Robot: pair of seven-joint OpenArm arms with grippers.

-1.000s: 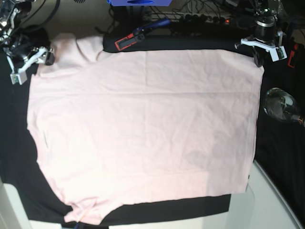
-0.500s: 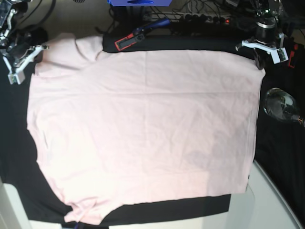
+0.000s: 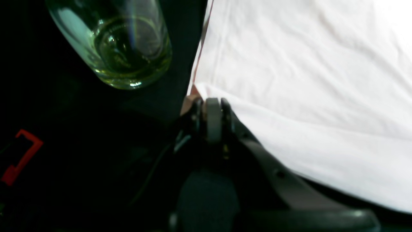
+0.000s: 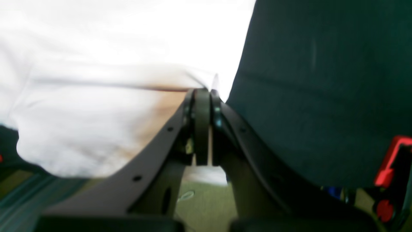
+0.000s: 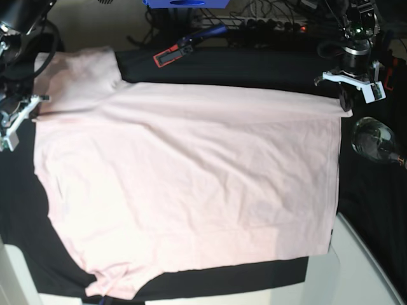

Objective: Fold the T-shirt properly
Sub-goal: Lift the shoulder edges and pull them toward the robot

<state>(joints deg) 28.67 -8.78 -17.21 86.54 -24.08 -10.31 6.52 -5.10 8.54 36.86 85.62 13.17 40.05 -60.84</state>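
Note:
The pale pink T-shirt point(image 5: 191, 184) lies spread plain side up on the black table cloth point(image 5: 254, 63). At the far right corner, my left gripper point(image 5: 346, 103) is shut on the shirt's corner. The left wrist view shows the closed fingertips point(image 3: 213, 108) pinching the hem of the T-shirt point(image 3: 305, 80). At the far left, my right gripper point(image 5: 30, 113) is shut on the shirt's edge below the sleeve point(image 5: 79, 70). In the right wrist view its jaws point(image 4: 202, 96) meet on a fold of the T-shirt point(image 4: 96, 112). The far edge is raised off the cloth between the two grippers.
A clear glass bottle point(image 5: 375, 141) lies on its side just right of the shirt, close to my left gripper, and shows as the bottle point(image 3: 119, 42) in the left wrist view. A red and black clamp point(image 5: 170, 56), cables and a blue box point(image 5: 184, 3) sit behind. The table's pale edge point(image 5: 362, 267) runs at front right.
My right gripper has shut on the shirt's edge and moved toward the front. The far edge and the sleeve have lifted and shifted with both grippers.

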